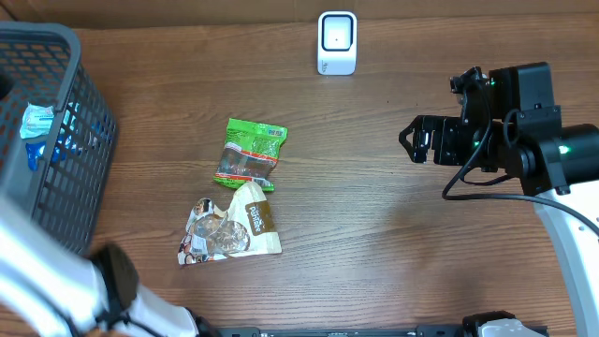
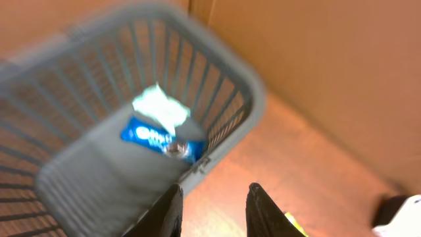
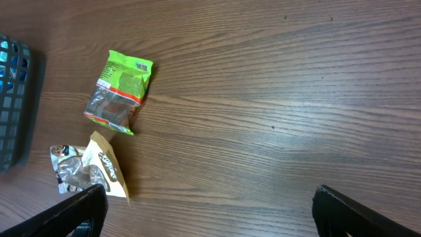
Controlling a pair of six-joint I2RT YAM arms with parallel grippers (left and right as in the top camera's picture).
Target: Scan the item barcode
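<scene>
The white barcode scanner stands at the table's far edge. A green snack packet lies flat mid-table, and a white-and-tan packet lies just in front of it. My left gripper hovers beside the grey basket, jaws a little apart and empty. A blue packet and a pale teal one lie in the basket. My right gripper hangs wide open and empty over bare wood, to the right of both packets.
The grey basket fills the table's left end. My left arm crosses the near left corner. My right arm's body sits at the right side.
</scene>
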